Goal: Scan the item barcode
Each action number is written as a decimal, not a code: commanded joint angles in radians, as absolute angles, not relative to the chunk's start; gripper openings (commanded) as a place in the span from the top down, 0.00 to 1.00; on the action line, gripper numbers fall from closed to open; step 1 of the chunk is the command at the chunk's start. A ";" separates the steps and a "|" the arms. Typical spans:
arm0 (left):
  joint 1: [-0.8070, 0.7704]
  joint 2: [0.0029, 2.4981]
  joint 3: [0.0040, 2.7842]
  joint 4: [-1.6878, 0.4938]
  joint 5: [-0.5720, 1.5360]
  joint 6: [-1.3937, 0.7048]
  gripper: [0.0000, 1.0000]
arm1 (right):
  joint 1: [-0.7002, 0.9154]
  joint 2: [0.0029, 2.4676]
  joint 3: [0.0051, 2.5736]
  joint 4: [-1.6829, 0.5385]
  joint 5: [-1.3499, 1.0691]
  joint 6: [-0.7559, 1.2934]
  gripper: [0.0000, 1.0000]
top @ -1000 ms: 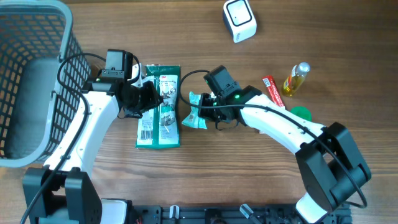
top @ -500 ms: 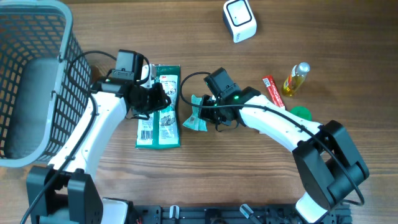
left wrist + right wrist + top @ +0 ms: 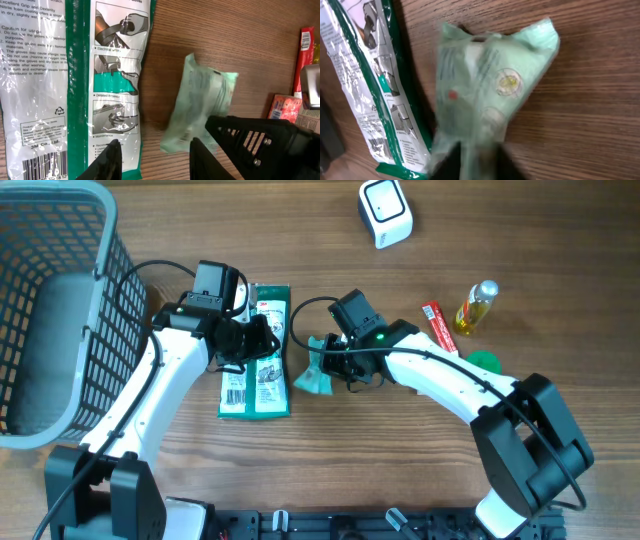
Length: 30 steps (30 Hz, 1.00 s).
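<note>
A small pale-green pouch lies on the wood table just right of a green-and-white glove packet. My right gripper sits over the pouch. In the right wrist view the pouch is blurred, and its lower end lies between the parted fingers of the right gripper. My left gripper hovers open over the glove packet's right edge. In the left wrist view the left gripper has nothing in it, with the glove packet on its left and the pouch on its right. The white scanner stands at the far edge.
A grey wire basket fills the left side. An oil bottle, a red stick packet and a green lid lie to the right.
The right gripper's fingers have parted on the pouch, which has shifted slightly toward the near edge. The left gripper has moved right over the glove packet.
</note>
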State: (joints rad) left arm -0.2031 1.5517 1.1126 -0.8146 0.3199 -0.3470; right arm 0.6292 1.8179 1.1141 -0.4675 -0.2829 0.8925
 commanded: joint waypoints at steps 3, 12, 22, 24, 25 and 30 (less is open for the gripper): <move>-0.207 1.539 1.126 -0.812 0.314 -0.349 0.69 | 0.632 1.831 1.106 -0.469 -0.285 0.891 0.42; -0.223 1.539 1.126 -0.823 0.326 -0.349 0.96 | 0.583 1.770 1.106 -0.510 -0.303 0.836 0.43; -0.348 1.623 1.126 -0.784 0.325 -0.409 0.96 | 0.442 1.756 1.106 -0.563 -0.499 0.662 0.68; -0.373 1.658 1.126 -0.779 0.325 -0.409 0.96 | 0.414 1.756 1.106 -0.566 -0.530 0.646 0.89; -0.379 1.672 1.126 -0.778 0.325 -0.409 0.96 | 0.405 1.756 1.106 -0.566 -0.533 0.646 0.96; -0.381 1.700 1.126 -0.775 0.326 -0.409 0.96 | 0.401 1.761 1.106 -0.538 -0.532 0.646 0.96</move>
State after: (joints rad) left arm -0.3798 1.6852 1.1126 -0.7803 0.3202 -0.3988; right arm 0.3992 1.7786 1.1141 -0.5552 -0.4980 0.6712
